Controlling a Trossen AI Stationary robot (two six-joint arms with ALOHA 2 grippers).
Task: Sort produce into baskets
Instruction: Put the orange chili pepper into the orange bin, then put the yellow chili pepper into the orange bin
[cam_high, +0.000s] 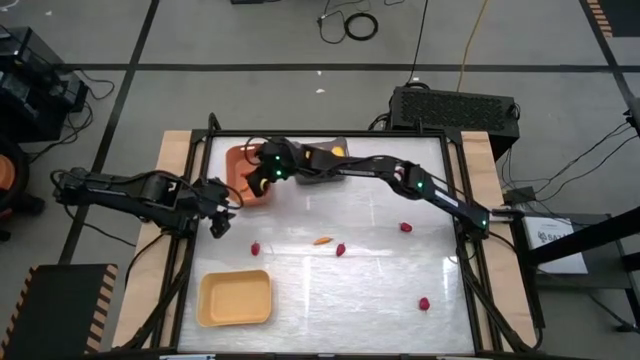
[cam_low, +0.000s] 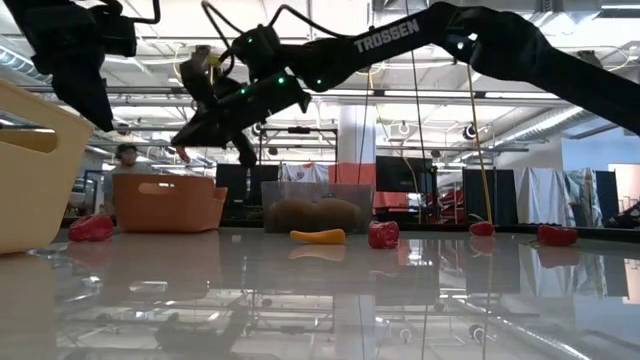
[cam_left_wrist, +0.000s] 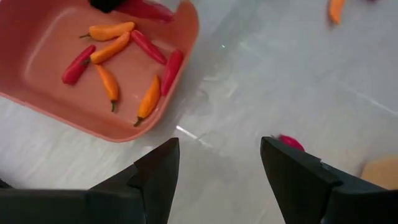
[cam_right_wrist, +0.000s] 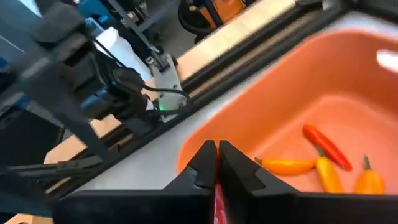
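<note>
The orange-brown basket (cam_high: 243, 172) stands at the table's far left and holds several thin orange and red pieces (cam_left_wrist: 115, 65). My right gripper (cam_high: 263, 181) hangs over it, shut on a red piece (cam_left_wrist: 147, 9). My left gripper (cam_high: 220, 217) is open and empty, over the bare table just near of that basket, with a small red piece (cam_left_wrist: 288, 142) beside one finger. The dark grey basket (cam_high: 326, 160) at the far middle holds a yellow fruit (cam_high: 338, 151). The pale yellow basket (cam_high: 235, 298) stands at the near left. My right gripper pinches the red piece between its two fingers; only a red sliver (cam_right_wrist: 217, 199) shows between them in the right wrist view. In the left wrist view the piece's free end sticks out beside the fingers. The piece is lifted clear, above the orange-brown basket.
Loose on the table lie an orange piece (cam_high: 322, 240) and red pieces (cam_high: 255, 247), (cam_high: 341, 250), (cam_high: 406, 227), (cam_high: 424, 302). The right arm (cam_high: 400, 178) reaches across the far part of the table. A person (cam_low: 126, 157) shows in the room behind.
</note>
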